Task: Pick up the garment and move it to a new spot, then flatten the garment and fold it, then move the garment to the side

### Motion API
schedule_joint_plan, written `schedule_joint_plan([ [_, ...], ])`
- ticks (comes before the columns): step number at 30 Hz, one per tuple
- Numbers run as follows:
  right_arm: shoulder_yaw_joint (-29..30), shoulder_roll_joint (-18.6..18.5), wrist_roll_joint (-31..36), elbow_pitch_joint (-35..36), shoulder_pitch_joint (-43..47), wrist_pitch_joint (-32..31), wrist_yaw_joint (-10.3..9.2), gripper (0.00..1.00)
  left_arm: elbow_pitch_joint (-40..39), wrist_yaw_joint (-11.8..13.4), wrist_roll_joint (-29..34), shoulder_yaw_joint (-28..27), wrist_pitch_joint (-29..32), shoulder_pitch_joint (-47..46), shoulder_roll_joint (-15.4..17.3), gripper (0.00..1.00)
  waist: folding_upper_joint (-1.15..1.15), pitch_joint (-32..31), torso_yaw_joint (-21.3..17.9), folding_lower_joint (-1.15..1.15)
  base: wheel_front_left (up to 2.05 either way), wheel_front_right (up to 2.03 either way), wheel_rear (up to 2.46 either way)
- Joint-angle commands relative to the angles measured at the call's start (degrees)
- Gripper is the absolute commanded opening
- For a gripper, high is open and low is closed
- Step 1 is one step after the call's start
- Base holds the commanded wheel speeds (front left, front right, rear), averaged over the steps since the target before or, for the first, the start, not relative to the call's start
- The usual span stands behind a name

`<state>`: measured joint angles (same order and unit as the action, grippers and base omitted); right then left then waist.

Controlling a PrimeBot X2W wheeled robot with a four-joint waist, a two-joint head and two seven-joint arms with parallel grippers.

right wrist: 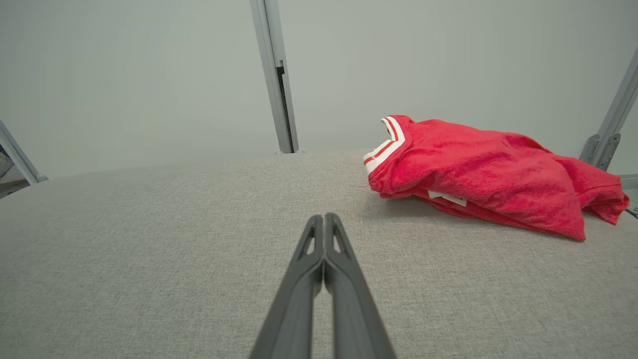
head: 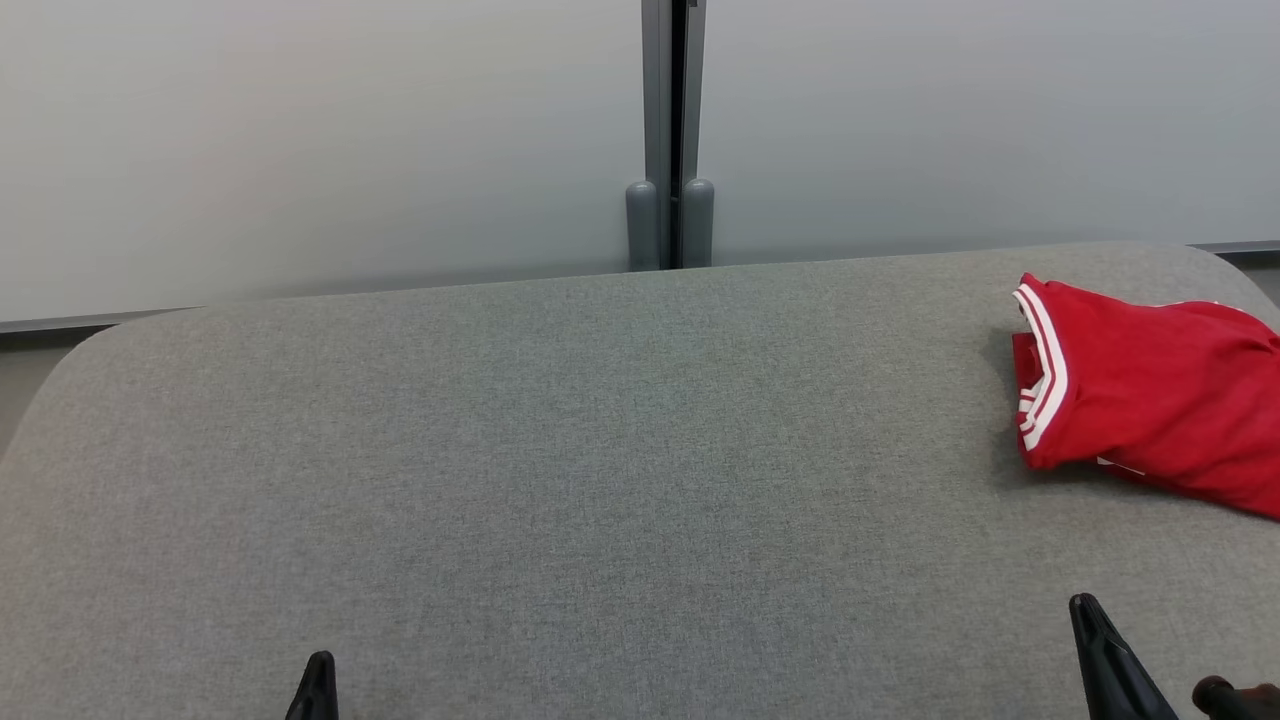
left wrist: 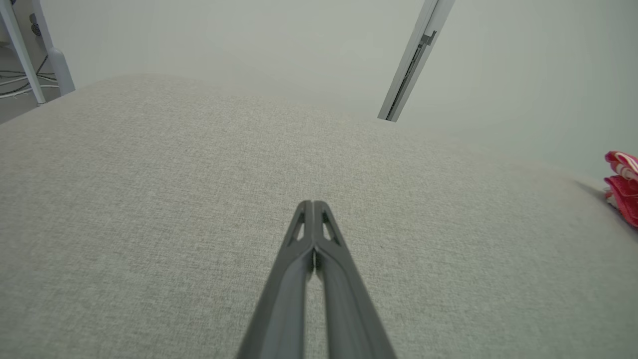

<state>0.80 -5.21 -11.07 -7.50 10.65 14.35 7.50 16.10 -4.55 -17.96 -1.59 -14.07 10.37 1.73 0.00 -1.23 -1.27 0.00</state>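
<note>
Seen from my head camera, the crumpled red garment (head: 1150, 395) lies at the right end of the grey padded table (head: 600, 450), ahead and to the right of my right gripper (right wrist: 324, 218), well apart from my left gripper (left wrist: 312, 203), both pincers pressed together, holding nothing

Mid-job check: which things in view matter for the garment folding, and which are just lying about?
For the job:
- red garment, bunched up at the far right
- grey table, the surface to work on
- left gripper and right gripper, both shut, holding nothing

Just there:
- metal post behind the table
- cables beyond the table's edge
</note>
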Motion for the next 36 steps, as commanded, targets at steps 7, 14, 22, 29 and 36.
schedule_joint_plan([
  [7, 0.3, -0.5, -8.7, 0.2, -2.1, -1.7, 0.0, 0.0, -0.8, -0.4, -7.6, -0.7, 2.0, -2.2, 0.5, 0.0, 0.0, 0.1, 0.1, 0.0, 0.0, 0.0, 0.0],
  [14, 0.4, -0.5, -16.3, -0.5, -3.6, -3.3, 0.0, 0.0, -1.1, -0.6, -14.2, -1.1, 3.7, -3.6, 0.6, 0.0, 0.0, 0.2, 0.1, 0.0, 0.0, 0.0, 0.0],
  [22, 0.7, -0.5, -25.0, -1.2, -5.4, -5.2, 0.0, 0.0, -1.3, -1.0, -22.0, -1.6, 5.9, -5.3, 0.7, 0.0, 0.0, 0.3, 0.2, 0.0, 0.0, 0.0, 0.0],
  [29, 1.0, -0.4, -31.2, -1.7, -6.6, -6.6, 0.0, 0.0, -1.4, -1.1, -27.6, -1.9, 7.4, -6.6, 0.7, 0.0, 0.0, 0.3, 0.3, 0.0, 0.0, 0.0, 0.0],
  [36, 1.2, -0.3, -36.9, -2.2, -7.8, -8.0, 0.0, 0.0, -1.5, -1.4, -32.6, -2.3, 8.9, -7.7, 0.8, 0.0, 0.0, 0.4, 0.4, 0.0, 0.0, 0.0, 0.0],
])
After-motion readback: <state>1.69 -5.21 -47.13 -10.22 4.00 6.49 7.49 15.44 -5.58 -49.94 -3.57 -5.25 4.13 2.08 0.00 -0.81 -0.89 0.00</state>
